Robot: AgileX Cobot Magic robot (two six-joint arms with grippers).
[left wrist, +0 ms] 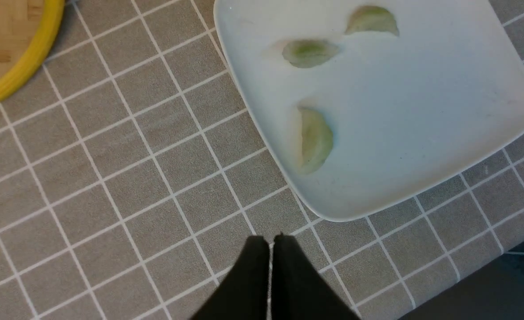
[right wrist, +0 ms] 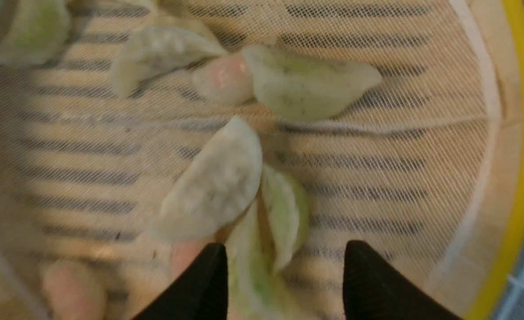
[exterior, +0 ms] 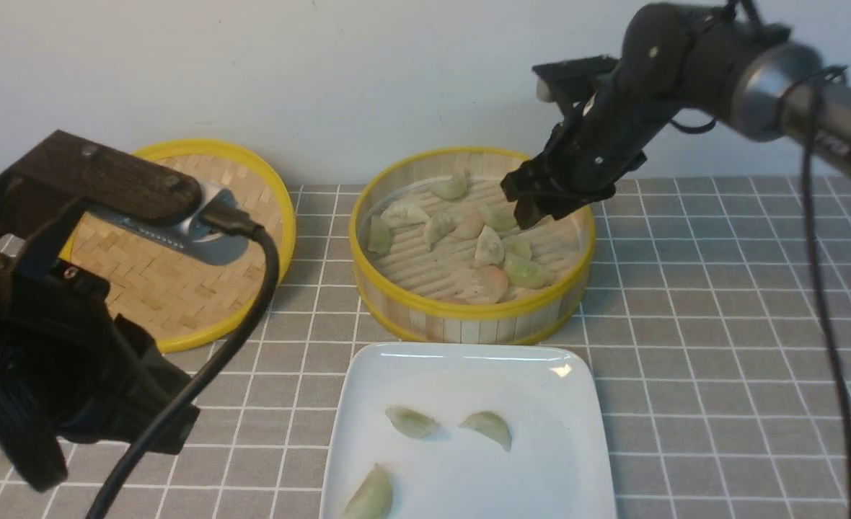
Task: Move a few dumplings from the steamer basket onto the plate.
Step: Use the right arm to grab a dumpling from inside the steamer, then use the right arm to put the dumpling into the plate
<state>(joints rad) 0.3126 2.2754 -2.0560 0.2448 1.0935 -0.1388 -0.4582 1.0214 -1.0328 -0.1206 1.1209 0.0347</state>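
Observation:
The steamer basket [exterior: 469, 311] stands mid-table and holds several dumplings [exterior: 490, 249], pale green and a few pinkish. In front of it lies the white plate [exterior: 541, 432] with three green dumplings [exterior: 411, 422] on it. My right gripper [exterior: 531, 215] hangs over the basket's back right part. In the right wrist view it [right wrist: 284, 253] is open a few centimetres above the floor, and two green dumplings [right wrist: 284, 209] lie below its fingers, untouched. My left gripper [left wrist: 270, 240] is shut and empty, above the tablecloth beside the plate [left wrist: 422, 111].
The flat woven lid [exterior: 180, 238] with a yellow rim lies at the back left, partly behind my left arm [exterior: 58, 346]. A grey checked tablecloth [exterior: 721, 324] covers the table. A wall rises right behind the basket.

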